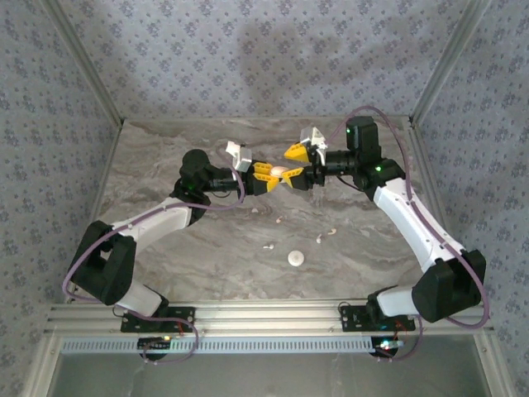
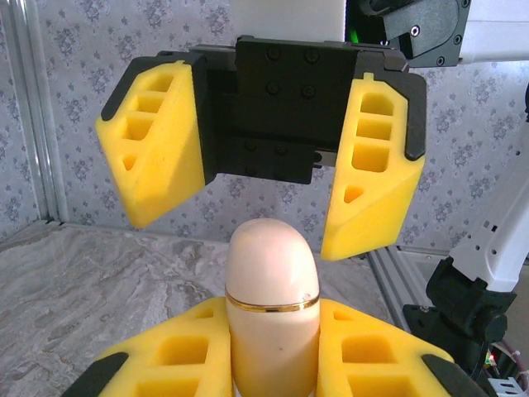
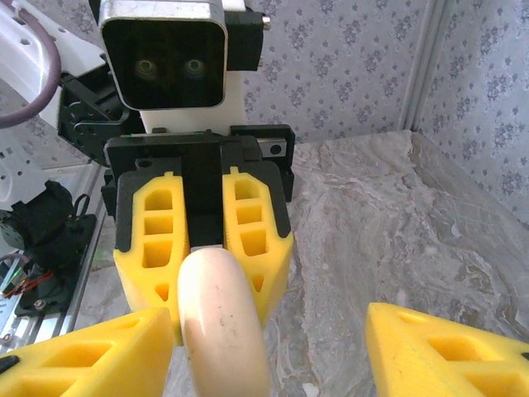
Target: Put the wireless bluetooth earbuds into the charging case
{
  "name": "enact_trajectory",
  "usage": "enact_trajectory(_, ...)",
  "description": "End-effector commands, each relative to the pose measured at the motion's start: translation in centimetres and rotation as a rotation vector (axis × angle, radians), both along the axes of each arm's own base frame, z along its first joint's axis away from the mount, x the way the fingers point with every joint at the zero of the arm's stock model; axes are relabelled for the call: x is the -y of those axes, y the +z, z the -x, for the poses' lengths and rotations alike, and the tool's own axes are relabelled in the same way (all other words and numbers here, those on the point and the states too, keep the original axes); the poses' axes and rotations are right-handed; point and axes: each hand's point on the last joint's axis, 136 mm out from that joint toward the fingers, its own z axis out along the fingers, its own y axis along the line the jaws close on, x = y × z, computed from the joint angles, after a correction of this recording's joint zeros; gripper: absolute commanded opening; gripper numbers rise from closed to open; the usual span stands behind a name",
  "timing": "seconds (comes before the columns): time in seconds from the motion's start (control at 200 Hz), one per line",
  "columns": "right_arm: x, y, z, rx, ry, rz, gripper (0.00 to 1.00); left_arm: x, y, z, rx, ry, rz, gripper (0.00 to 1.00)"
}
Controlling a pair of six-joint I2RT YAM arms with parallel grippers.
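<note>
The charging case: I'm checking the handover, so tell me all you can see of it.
The charging case is a smooth, glossy cream capsule with a thin gold band around it, looking shut. It is held off the table, clamped between the left fingers, its rounded end facing the right fingers, which stand open and apart from it.

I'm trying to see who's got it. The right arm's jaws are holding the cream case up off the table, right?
Not quite. The left arm's jaws are holding the cream case up off the table; the left wrist view shows them shut on it.
</note>
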Motion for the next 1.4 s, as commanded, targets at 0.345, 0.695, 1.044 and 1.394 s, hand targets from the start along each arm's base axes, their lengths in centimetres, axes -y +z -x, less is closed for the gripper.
enact_trajectory(0.345,0.6,1.1,-3.0,0.044,-0.144,0.002,0.63,0.0,2.0,0.9,0.062,-0.023,0.022,0.16)
enact_trajectory(0.695,0.9,0.7,-3.1,0.029,-0.168,-0.004,0.63,0.0,2.2,1.0,0.07,-0.021,0.023,0.16)
enact_trajectory(1.044,0.9,0.0,-3.3,0.012,-0.176,0.011,0.63,-0.1,2.8,1.0,0.079,-0.019,0.04,0.16)
enact_trajectory(1.394,0.7,0.1,-2.9,0.002,-0.161,0.008,0.65,-0.1,1.9,0.0,0.04,0.028,0.045,0.15)
